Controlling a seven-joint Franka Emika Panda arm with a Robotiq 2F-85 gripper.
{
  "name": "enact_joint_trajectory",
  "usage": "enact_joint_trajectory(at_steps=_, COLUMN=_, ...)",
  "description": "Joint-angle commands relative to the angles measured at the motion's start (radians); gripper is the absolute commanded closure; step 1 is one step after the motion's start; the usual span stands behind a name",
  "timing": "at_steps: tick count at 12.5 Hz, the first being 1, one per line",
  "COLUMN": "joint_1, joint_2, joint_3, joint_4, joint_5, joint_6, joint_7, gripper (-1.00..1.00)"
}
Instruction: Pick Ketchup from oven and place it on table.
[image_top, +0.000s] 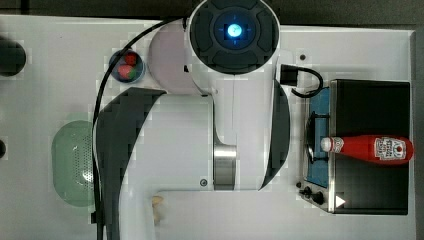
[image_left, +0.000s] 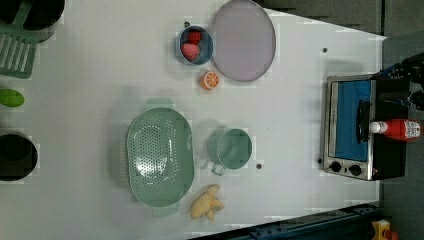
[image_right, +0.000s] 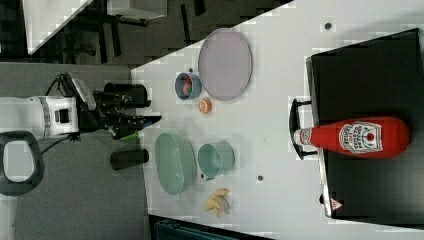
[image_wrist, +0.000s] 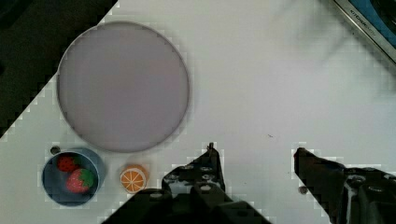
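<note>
floor (image_right: 75, 200): grey, beside tabletop | corner: pale furniture (image_right: 50, 20) on dark legs | light: even

Ketchup (image_left: 400, 129) lying on its side atop the oven (image_left: 361, 126), cap over the door edge. Green colander (image_left: 159, 157) beside a mug (image_left: 231, 149) mid-table (image_left: 90, 90).

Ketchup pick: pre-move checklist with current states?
1. Ketchup lying on top of the oven, cap over the front edge: ok.
2. Nothing on or against the bottle: ok.
3. Hand open with nothing between its fingers: ok.
4. Hand near the bottle: not ok; it hangs high above the table's middle, short of the oven.
5. Bare table beside the oven for the drop: ok.
6. Oven door latched: cannot tell.
</note>
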Motion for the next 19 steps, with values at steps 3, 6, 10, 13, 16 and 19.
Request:
enact_joint_trajectory(at_steps=3, joint_1=-0.027, joint_2=-0.409, joint_3=-0.010, joint_4=-0.152, joint_5=0.036, joint_6=-0.339, joint_7=-0.020, gripper=-1.00)
enact_joint_trajectory(at_steps=6, joint_1=-0.041, joint_2=-0.379, joint_3=-0.062, joint_4=-0.153, joint_5=0.033, joint_6=-0.293, joint_7=-0.020, gripper=-1.00)
enact_joint_trajectory(at_steps=10, joint_1=-0.056, joint_2=-0.283, joint_3=-0.212, joint_4=-0.153, joint_5=0.033, joint_6=-0.161, joint_7=-0.020, gripper=-1.00)
enact_joint_trajectory(at_steps=13, joint_1=-0.066, joint_2=-0.183, joint_3=-0.345, joint_4=-0.152, joint_5=0.032, joint_6=-0.048, joint_7=-0.020, gripper=-1.00)
enact_joint_trajectory(at_steps=16, joint_1=-0.072, joint_2=-0.101, joint_3=-0.437, joint_4=-0.152, joint_5=0.032, joint_6=0.081, joint_7=-0.020, gripper=-1.00)
enact_joint_trajectory(at_steps=19, joint_1=-0.083, joint_2=0.006, joint_3=-0.523, joint_4=-0.151, joint_5=0.032, joint_6=0.236, joint_7=-0.020, gripper=-1.00)
